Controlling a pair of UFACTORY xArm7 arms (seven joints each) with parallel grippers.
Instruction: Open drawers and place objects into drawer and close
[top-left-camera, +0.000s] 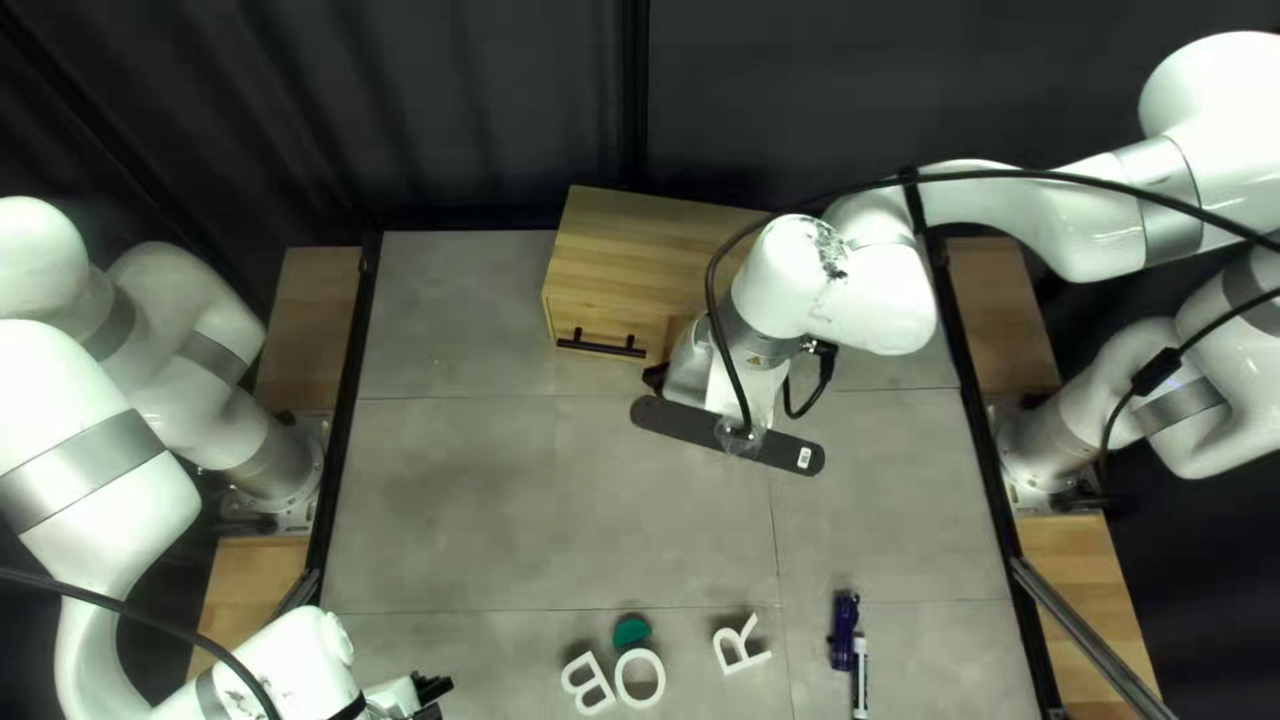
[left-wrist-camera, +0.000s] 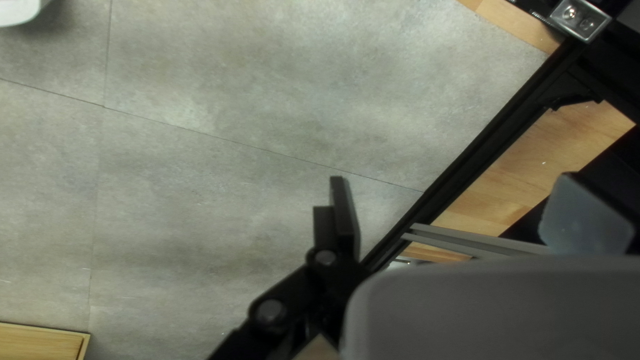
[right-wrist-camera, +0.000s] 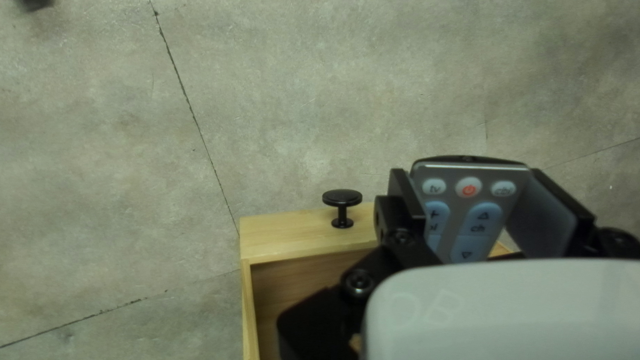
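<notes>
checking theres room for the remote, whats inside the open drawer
Inside the drawer, only bare brown wood shows in the right wrist view. My right gripper, shut on the remote, hides much of the rest, so I can't tell whether anything lies there.

Behind the far edge of the counter point(top-left-camera: 534, 494), a dark curtain point(top-left-camera: 467, 94) in loose vertical folds. Grey, mottled surface, crossed by thin dark seams point(top-left-camera: 467, 398). Black rails point(top-left-camera: 350, 387) down both side edges; beyond these, wood boards point(top-left-camera: 304, 320). Soft, uneven light across the grey.
</notes>
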